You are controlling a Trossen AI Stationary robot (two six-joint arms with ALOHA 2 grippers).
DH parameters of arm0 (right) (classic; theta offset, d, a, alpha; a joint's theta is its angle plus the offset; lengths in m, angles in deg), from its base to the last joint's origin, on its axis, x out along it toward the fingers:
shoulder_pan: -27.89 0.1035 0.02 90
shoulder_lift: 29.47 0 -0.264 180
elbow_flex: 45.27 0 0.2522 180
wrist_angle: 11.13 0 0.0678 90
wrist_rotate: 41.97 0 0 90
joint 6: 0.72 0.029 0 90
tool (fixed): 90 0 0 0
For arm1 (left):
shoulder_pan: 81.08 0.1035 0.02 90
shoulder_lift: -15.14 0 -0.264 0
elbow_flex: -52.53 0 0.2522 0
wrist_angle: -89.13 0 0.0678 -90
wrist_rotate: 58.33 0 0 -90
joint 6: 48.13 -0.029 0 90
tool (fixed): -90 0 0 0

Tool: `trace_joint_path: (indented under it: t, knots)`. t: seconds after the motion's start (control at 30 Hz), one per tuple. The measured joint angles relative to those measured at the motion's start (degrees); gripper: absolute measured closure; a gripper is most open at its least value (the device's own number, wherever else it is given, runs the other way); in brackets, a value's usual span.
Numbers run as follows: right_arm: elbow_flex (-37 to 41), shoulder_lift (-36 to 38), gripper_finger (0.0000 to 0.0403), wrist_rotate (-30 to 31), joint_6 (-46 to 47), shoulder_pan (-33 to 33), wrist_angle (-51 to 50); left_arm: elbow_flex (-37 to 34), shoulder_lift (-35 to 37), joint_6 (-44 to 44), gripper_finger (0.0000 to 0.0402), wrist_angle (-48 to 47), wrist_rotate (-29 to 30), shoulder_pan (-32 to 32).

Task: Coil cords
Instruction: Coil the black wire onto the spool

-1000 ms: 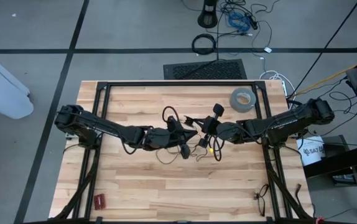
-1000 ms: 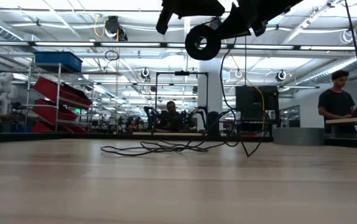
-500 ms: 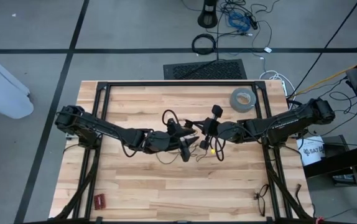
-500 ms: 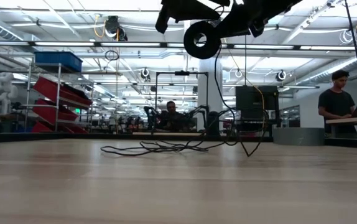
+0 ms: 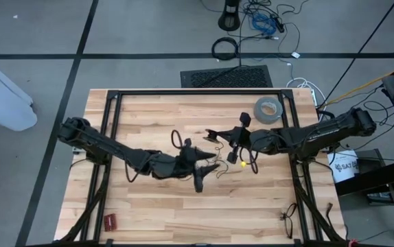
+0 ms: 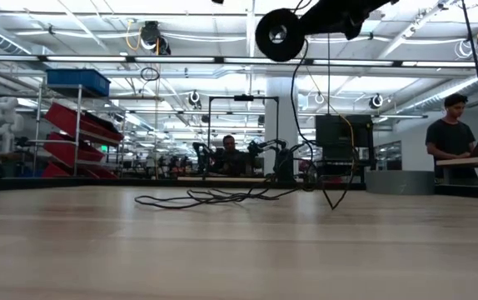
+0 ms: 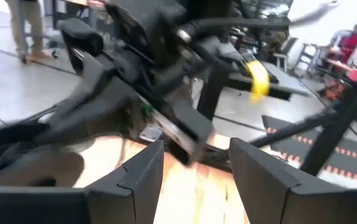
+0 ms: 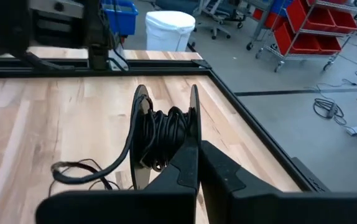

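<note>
Arms reach in from both sides of the bench (image 5: 149, 213) and meet near its centre. The left arm stretches high from about nine o'clock, its elbow bent slightly, and the left gripper (image 5: 207, 167) sits just past centre with its two dark, flat-faced jaws standing apart around nothing, as the left wrist view shows. The right arm extends from about three o'clock, nearly straight, and the right gripper (image 8: 194, 163) has its jaws pressed together on the rim of a thin black spool (image 8: 166, 134), a pair of flat discs with glossy black wire wound between them. In the low view the spool hangs well above the bench surface.

The cord (image 6: 222, 197) is very thin, black and limp; it trails down from the spool and lies in loose, tangled loops on the pale wood planks near the centre. A grey tape roll (image 5: 266, 109), matte and ring-shaped, rests flat toward one o'clock. A small yellow piece (image 5: 242, 164) shows beside the right gripper.
</note>
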Motion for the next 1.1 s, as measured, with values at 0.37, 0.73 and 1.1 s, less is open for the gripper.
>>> trace_joint_path:
  t: [0.37, 0.73, 1.1]
  knots:
    - [0.0, 6.7, 0.0403, -3.6, 0.1, 1.4, -2.3, -2.0, -0.6, -2.5, 0.0212, -4.6, 8.7, -6.6]
    - [0.0, 9.6, 0.0403, -7.8, 2.5, 2.3, -2.4, -3.2, -13.9, 3.2, 0.0212, 12.2, 17.4, -4.7]
    - [0.0, 11.4, 0.0403, -9.3, 4.5, 4.5, -2.5, -3.1, -13.8, -4.5, 0.0212, 18.3, 20.5, -10.9]
